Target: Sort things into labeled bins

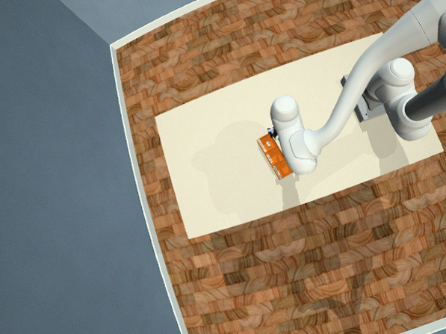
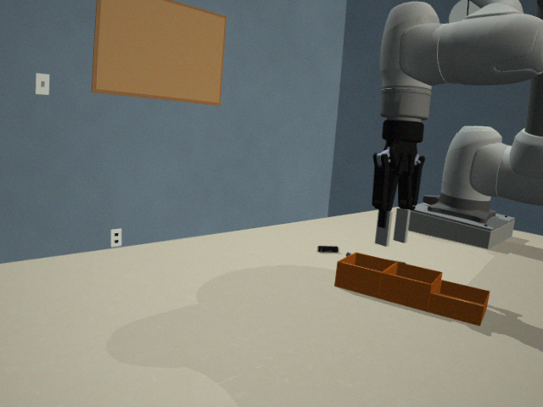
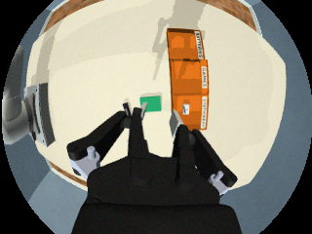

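Three orange bins (image 1: pixel 273 156) (image 2: pixel 410 287) (image 3: pixel 189 81) stand joined in a row on the cream table top (image 1: pixel 215 150) (image 2: pixel 175 306), with labels along one side. My gripper (image 2: pixel 391 238) (image 3: pixel 158 112) hangs a little above the table, just behind the end bin, with its fingers partly open and nothing between them. In the wrist view a small pale thing (image 3: pixel 186 109) lies in the nearest bin. A flat green thing (image 3: pixel 151 101) lies on the table beside that bin. A small black thing (image 2: pixel 327 248) lies on the table beyond the bins. In the overhead view the arm hides my gripper.
The robot's grey base plate (image 2: pixel 460 223) (image 1: pixel 361 109) stands at the far right of the table. The arm's shadow falls across the table's middle. The table's edges drop to a wooden floor (image 1: pixel 298 273).
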